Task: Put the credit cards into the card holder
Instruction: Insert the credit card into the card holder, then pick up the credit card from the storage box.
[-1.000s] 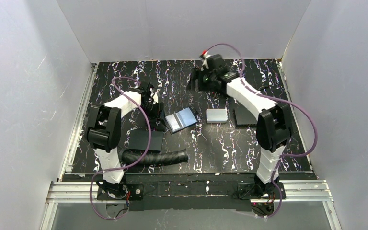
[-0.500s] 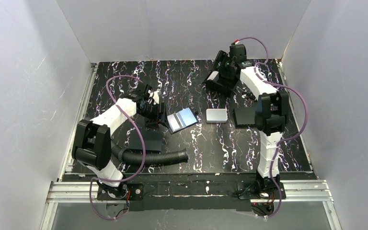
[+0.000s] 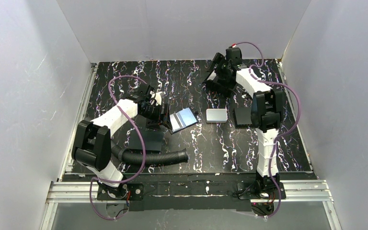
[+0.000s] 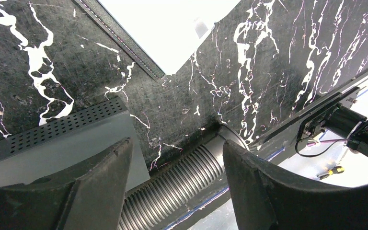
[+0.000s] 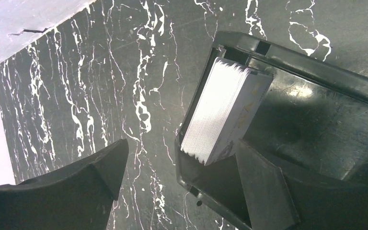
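Observation:
Two credit cards (image 3: 182,119), one blue and one pale, lie side by side in the middle of the table. My left gripper (image 3: 162,115) stands open just left of them, empty. In the left wrist view my left gripper (image 4: 177,143) frames a black corrugated hose, and a bright pale surface (image 4: 167,28) shows ahead, bordered by a black stitched edge (image 4: 120,40) that looks like the card holder. At the back, my right gripper (image 3: 216,76) is open. My right gripper (image 5: 182,148) straddles the wall of a black tray (image 5: 316,67) holding a thick stack of white cards (image 5: 220,115).
A silver-grey rounded case (image 3: 216,115) lies right of the cards, with a flat black pad (image 3: 244,116) beyond it. A dark perforated box (image 3: 146,140) and a black corrugated hose (image 3: 155,157) lie near the left arm. White walls enclose the table.
The left arm rose a little and its jaws opened wider. The right arm swung right along the back of the table, opening wider over the black tray.

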Available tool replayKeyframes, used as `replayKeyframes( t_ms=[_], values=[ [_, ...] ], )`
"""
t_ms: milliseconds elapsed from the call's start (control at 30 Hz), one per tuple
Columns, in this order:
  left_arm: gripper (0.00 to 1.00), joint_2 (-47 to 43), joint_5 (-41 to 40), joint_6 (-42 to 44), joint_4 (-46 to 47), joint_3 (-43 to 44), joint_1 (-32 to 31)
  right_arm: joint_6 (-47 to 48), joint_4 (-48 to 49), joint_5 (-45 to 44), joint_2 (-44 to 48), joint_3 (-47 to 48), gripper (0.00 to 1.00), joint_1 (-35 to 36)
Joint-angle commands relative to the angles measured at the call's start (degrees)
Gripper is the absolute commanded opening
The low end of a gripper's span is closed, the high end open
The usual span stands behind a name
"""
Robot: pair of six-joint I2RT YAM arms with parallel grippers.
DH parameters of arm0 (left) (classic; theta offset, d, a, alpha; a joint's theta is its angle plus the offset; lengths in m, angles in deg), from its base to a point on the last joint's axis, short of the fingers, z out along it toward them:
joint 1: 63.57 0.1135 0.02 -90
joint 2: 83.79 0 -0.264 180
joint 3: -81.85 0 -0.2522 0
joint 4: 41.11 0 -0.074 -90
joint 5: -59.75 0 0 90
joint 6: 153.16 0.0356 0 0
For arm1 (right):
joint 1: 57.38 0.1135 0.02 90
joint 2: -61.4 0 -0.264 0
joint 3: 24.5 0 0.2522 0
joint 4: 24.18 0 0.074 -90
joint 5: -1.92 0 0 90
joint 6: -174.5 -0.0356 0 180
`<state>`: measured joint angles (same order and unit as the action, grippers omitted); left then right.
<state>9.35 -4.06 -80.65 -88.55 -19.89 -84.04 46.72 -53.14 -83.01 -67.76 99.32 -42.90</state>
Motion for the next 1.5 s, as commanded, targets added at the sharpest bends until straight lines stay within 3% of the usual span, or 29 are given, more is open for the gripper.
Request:
replayKeyframes(
  t_ms=[0, 233, 1467],
  values=[
    [0.68, -3.7, 0.4, 1.4, -2.0, 2.1, -0.2, -1.8, 2.5, -1.1, -0.6, 2.3, 0.92, -0.1],
    [0.68, -3.3, 0.5, 1.5, -2.3, 2.4, -0.3, -5.0, 7.2, 1.1, -2.2, 0.9, 0.87, -0.8],
    [0.67, -0.8, 0.9, 1.8, -2.4, 2.8, -0.3, -11.2, 9.9, 2.1, -7.1, 1.7, 0.74, -3.0]
  ],
)
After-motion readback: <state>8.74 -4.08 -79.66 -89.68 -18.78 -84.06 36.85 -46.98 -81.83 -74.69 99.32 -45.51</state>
